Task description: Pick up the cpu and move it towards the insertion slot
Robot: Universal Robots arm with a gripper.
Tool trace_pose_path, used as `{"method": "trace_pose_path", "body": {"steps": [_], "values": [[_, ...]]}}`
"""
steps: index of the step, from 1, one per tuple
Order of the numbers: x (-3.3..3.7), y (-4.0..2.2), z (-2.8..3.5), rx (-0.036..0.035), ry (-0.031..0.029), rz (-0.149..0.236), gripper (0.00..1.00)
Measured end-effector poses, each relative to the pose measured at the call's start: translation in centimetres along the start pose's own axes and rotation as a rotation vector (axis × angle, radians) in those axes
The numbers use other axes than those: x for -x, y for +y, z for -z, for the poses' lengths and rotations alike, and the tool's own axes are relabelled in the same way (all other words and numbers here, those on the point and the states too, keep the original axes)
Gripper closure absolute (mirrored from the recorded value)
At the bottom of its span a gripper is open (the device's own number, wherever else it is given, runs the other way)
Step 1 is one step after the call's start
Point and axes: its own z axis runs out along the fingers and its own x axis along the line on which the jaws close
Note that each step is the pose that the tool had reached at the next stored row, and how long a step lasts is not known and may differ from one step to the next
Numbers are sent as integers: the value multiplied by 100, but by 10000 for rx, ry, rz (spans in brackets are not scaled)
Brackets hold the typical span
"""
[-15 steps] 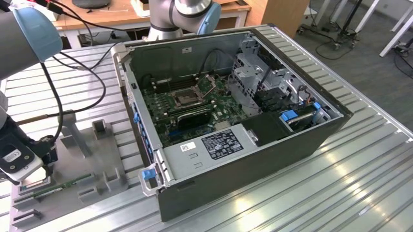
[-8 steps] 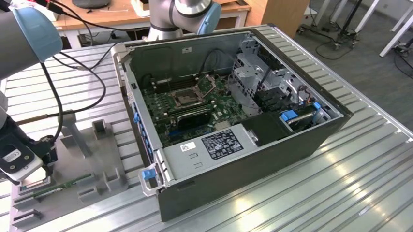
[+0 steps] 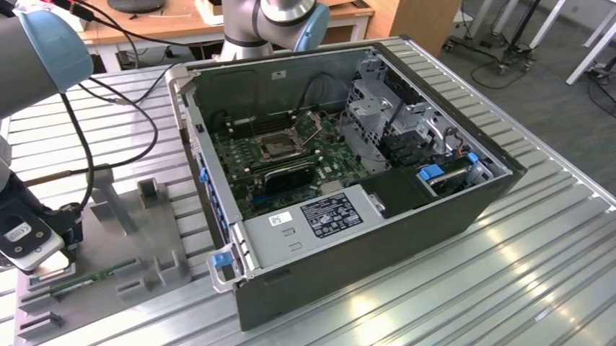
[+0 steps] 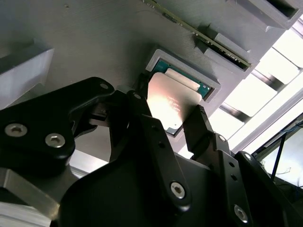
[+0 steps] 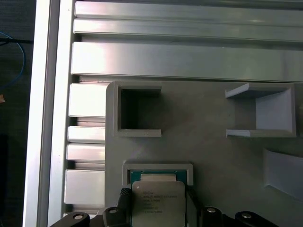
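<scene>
Ribbed metal table (image 3: 520,288), open computer case (image 3: 385,252) standing on it — grey holder plate (image 3: 164,238) just beside

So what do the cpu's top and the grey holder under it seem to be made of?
The cpu top looks like metal with a smooth silver finish: it throws back a bright, soft glare. The grey holder looks like matte plastic, possibly printed, judging by its dull even surface and the faint parallel ridges in the second wrist view.
</scene>
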Motion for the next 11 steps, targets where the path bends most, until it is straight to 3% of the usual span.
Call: {"method": "trace_pose_path", "body": {"steps": [11], "values": [[0,1,33,0,0,0,46]]}}
